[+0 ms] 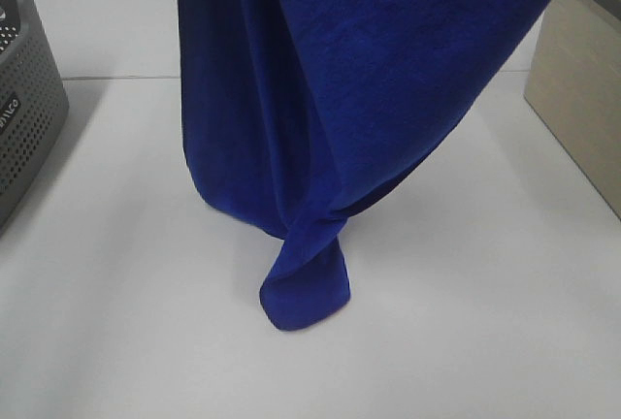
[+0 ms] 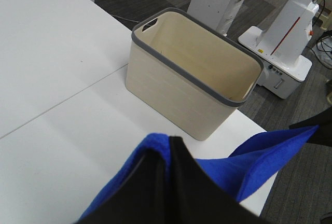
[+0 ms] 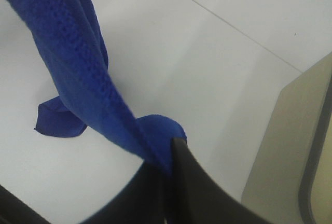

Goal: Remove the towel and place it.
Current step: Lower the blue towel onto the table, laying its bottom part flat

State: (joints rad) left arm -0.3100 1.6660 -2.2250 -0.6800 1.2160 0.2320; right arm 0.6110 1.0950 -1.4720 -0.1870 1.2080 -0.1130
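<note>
The royal-blue towel (image 1: 359, 80) hangs high over the white table (image 1: 466, 322), filling the top middle of the exterior view; its twisted lower end (image 1: 306, 288) touches the tabletop. Neither gripper shows in the exterior view. In the left wrist view my left gripper (image 2: 170, 154) is shut on a bunched edge of the towel (image 2: 249, 164). In the right wrist view my right gripper (image 3: 168, 156) is shut on another bunched part of the towel (image 3: 78, 79), whose tail (image 3: 57, 120) rests on the table below. No white tag shows.
A grey perforated basket (image 1: 24, 99) stands at the table's left edge. A beige bin with a grey rim (image 1: 582, 80) stands at the right; it shows empty in the left wrist view (image 2: 192, 73). Beyond the table is carpet with a white robot base (image 2: 285, 42).
</note>
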